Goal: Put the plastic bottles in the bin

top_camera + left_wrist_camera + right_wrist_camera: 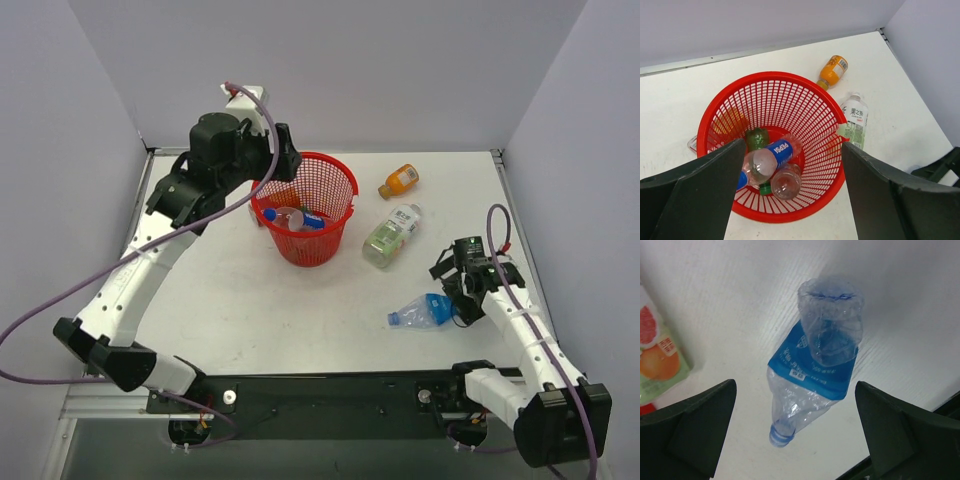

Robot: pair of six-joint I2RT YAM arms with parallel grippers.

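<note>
Bottle (777, 151) reading PEPSI in bin (771, 76), pale green bottle (856, 120), label seemingly Chinese

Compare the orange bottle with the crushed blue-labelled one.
The orange bottle keeps its round shape; the crushed bottle is flattened. The orange bottle is orange-bodied; the crushed bottle is clear with a blue label. The orange bottle lies far back, right of the bin; the crushed bottle lies near, by the open right gripper. Both lie sideways outside the bin.

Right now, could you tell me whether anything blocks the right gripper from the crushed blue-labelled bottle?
Nothing visible does: the right gripper hangs open directly above the crushed blue-labelled bottle, fingers either side.
</note>
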